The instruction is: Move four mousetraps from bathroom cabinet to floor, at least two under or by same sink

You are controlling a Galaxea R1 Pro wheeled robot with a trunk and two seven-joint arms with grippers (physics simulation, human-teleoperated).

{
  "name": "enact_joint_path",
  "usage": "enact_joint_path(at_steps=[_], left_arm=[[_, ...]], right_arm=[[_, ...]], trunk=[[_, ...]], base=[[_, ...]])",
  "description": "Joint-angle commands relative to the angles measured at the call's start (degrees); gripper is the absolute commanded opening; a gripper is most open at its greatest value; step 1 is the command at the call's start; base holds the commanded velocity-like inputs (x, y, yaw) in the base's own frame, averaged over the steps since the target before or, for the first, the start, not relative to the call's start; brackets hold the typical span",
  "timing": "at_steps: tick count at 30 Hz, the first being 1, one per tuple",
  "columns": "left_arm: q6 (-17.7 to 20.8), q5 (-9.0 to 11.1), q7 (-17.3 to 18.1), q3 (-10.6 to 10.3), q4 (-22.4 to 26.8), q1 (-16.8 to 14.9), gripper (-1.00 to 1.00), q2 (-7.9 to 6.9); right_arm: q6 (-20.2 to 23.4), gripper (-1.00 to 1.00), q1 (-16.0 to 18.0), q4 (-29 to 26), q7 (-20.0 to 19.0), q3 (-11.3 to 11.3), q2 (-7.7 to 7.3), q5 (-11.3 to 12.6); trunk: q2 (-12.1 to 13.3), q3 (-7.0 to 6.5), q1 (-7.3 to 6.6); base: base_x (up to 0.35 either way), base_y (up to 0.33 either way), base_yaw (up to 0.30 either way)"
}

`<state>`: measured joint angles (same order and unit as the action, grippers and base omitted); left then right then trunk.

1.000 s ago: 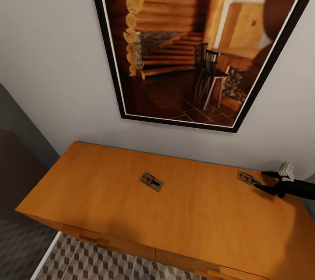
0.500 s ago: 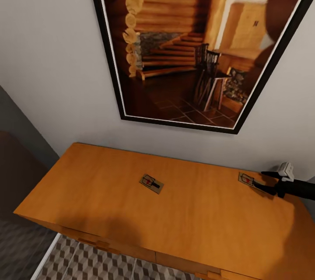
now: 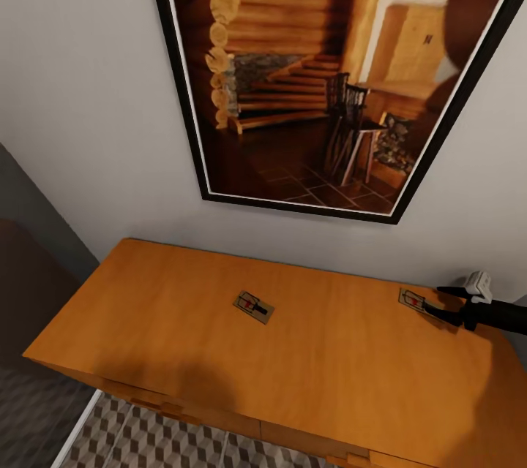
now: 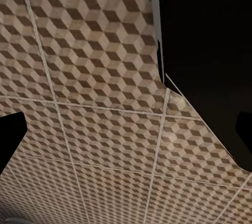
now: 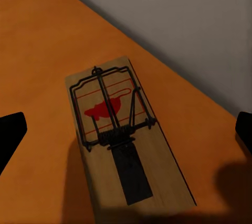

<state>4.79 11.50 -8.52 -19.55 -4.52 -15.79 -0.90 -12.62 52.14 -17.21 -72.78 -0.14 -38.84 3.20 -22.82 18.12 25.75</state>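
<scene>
Right tool (image 3: 440,303) spread wide at mousetrap (image 3: 412,299) on cabinet (image 3: 183,322); left tool state unclear.

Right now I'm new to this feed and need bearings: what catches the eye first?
A large framed picture of a log interior hangs above the orange-brown cabinet. Two mousetraps lie on top: one mid-top, another at its right end between the open right gripper's fingers.

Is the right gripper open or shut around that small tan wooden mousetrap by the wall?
Open: the right gripper has its fingertips spread apart, the mousetrap lying flat between them, ungrasped.
</scene>
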Motion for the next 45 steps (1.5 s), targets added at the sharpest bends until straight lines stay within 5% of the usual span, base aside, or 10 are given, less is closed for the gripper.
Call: enact_joint_path(at_steps=[1, 45], left_arm=[[0.10, 0.54, -0.04, -0.49, -0.05, -0.04, 1.00, 0.02], [0.05, 0.54, 0.00, -0.48, -0.05, -0.03, 1.00, 0.03]], right_arm=[[-0.21, 1.00, 0.06, 0.07, -0.17, 0.02, -0.01, 0.11], [-0.21, 1.00, 0.06, 0.07, -0.17, 0.05, 0.04, 0.12]], trunk=[[-0.10, 0.09, 0.03], [-0.10, 0.56, 0.03]], base=[[0.000, 0.000, 0.000], [-0.013, 0.000, 0.000]])
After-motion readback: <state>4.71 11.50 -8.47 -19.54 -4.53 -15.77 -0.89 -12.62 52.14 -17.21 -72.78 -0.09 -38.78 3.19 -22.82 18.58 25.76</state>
